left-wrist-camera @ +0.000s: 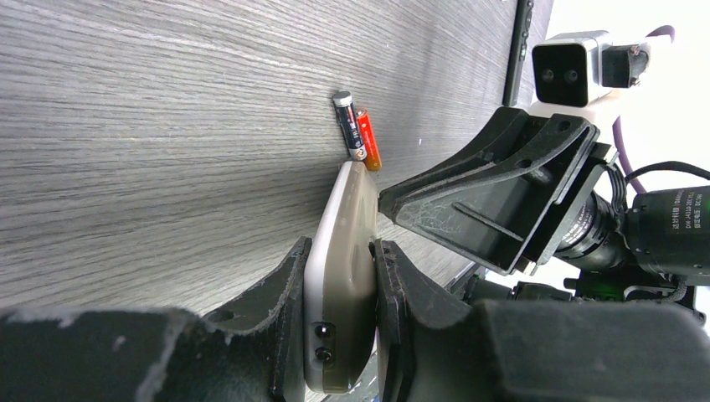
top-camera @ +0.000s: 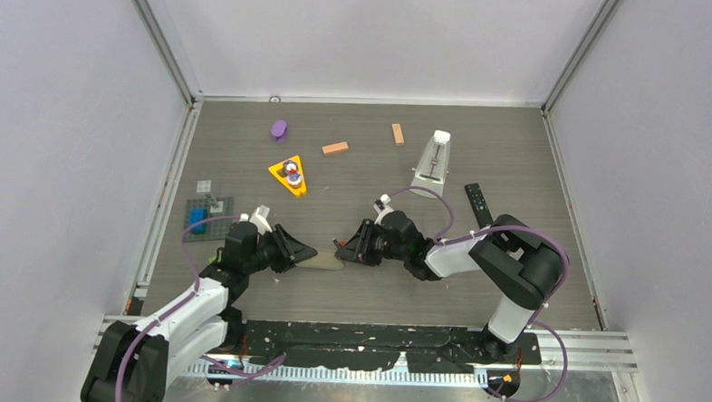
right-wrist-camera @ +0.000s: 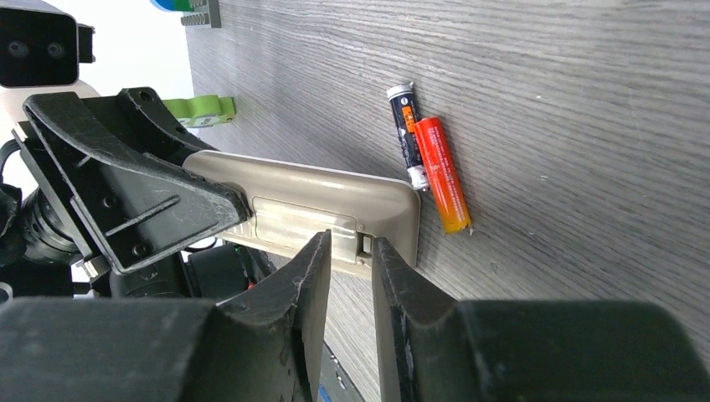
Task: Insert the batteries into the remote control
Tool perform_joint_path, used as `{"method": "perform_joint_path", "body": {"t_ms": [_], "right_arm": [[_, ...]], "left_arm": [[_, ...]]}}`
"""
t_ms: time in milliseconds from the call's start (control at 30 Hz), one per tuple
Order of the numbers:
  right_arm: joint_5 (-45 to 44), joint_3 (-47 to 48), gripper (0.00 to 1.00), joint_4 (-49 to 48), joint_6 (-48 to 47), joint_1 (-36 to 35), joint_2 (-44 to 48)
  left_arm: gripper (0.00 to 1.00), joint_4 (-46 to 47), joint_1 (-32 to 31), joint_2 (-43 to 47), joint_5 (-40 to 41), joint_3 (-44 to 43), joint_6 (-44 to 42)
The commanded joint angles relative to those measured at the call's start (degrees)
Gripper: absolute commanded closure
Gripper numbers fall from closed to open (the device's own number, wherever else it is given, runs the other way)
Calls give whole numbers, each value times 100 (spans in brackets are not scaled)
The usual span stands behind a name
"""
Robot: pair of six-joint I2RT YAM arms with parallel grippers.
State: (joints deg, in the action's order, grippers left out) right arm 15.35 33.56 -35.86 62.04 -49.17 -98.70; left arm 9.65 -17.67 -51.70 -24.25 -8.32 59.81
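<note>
Remote [left-wrist-camera: 342,201] pinched in left gripper [left-wrist-camera: 341,255] — right gripper [right-wrist-camera: 352,244] at its edge, grip unclear; batteries [right-wrist-camera: 441,172] beside.

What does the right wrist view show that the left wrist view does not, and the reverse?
Only the right wrist view: the battery cover on the back of the beige remote, and the narrow gap between the right jaws. Only the left wrist view: the black remote farther off, and the right arm's white camera. Both: the beige remote with the left jaws shut on it, plus the dark battery and the red-orange battery lying side by side on the table at its end.
</note>
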Motion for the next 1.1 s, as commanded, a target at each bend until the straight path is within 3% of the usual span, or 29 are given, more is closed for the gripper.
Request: {"method": "perform_joint_path", "body": {"t_ms": [0, 467, 767, 1067], "right_arm": [[67, 201, 70, -282, 30, -38, -112], [-36, 271, 69, 282, -37, -49, -200], [-91, 350, 54, 669, -62, -49, -226], [184, 367, 50, 470, 126, -44, -459]], "left_arm": [[100, -710, -35, -187, 350, 216, -351], [100, -728, -35, -146, 367, 222, -330], [100, -736, -35, -142, 367, 225, -330], [100, -686, -35, -198, 336, 223, -331]]}}
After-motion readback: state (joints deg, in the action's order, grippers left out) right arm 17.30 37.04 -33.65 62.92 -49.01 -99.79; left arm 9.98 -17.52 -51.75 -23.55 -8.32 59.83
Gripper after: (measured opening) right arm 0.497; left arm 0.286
